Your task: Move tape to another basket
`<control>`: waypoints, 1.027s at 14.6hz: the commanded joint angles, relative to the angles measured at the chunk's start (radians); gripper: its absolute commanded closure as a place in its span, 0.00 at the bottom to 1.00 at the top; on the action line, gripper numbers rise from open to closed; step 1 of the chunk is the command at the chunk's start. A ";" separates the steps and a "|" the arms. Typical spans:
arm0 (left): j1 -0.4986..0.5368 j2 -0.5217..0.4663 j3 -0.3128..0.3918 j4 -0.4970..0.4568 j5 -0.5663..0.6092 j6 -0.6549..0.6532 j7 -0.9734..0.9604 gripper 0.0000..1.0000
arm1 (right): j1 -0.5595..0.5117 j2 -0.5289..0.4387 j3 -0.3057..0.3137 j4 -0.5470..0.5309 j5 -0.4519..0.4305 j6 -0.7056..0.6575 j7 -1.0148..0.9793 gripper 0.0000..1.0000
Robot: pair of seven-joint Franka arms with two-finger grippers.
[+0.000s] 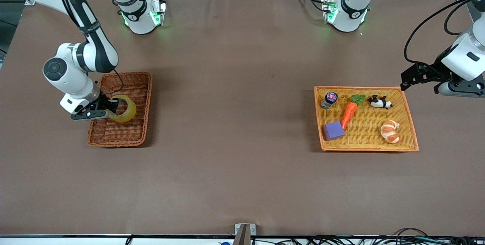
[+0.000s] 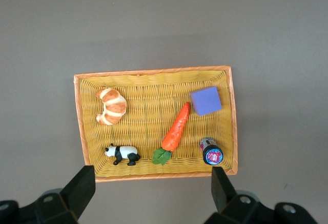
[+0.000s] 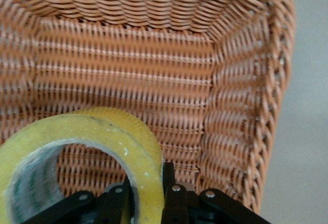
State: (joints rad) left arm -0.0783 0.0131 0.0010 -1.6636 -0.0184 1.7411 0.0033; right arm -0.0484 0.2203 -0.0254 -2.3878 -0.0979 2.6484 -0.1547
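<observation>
Brown cloth is covering the tabletop, and the right claw is pinching the tape by its wall, one finger inside the ring, just over the reddish-brown wicker basket beneath it. Light, stiff and probably slick-sided, the roll is looking best held across that wall. The left claw is waiting spread above the orange-yellow woven tray, croissant and toy carrot below.

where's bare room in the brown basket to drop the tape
The basket holds nothing else: its floor is bare under the tape, which the right gripper holds. The left gripper waits, open, by the crowded tray.
</observation>
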 commanded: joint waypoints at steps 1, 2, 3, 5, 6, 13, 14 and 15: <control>0.011 0.002 -0.012 0.005 -0.008 -0.014 -0.023 0.00 | 0.007 -0.027 0.004 -0.016 0.004 0.010 -0.005 0.00; 0.011 -0.001 -0.013 0.001 -0.009 -0.014 -0.025 0.00 | 0.008 -0.029 0.004 -0.007 0.004 0.001 -0.005 0.00; 0.011 -0.004 -0.015 -0.007 -0.015 -0.014 -0.026 0.00 | 0.009 -0.038 0.004 0.007 0.004 -0.004 -0.002 0.00; 0.015 -0.007 -0.015 -0.010 -0.017 -0.011 -0.026 0.00 | 0.009 -0.102 0.004 0.038 0.004 -0.025 -0.003 0.00; 0.028 -0.007 -0.016 -0.010 -0.021 -0.008 -0.026 0.00 | 0.012 -0.133 0.007 0.073 0.004 -0.075 0.000 0.00; 0.034 0.001 -0.033 -0.004 -0.021 -0.003 -0.026 0.00 | 0.084 -0.182 0.010 0.635 0.023 -0.865 0.187 0.00; 0.037 0.001 -0.033 -0.004 -0.021 -0.002 -0.025 0.00 | 0.082 -0.177 0.009 0.715 0.036 -0.945 0.188 0.00; 0.040 0.001 -0.033 -0.004 -0.021 0.000 -0.025 0.00 | 0.081 -0.176 0.009 0.789 0.050 -1.034 0.190 0.00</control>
State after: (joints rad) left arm -0.0579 0.0165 -0.0192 -1.6708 -0.0279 1.7407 -0.0180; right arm 0.0336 0.0103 -0.0158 -1.7398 -0.0757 1.7444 0.0156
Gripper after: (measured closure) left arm 0.000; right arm 0.000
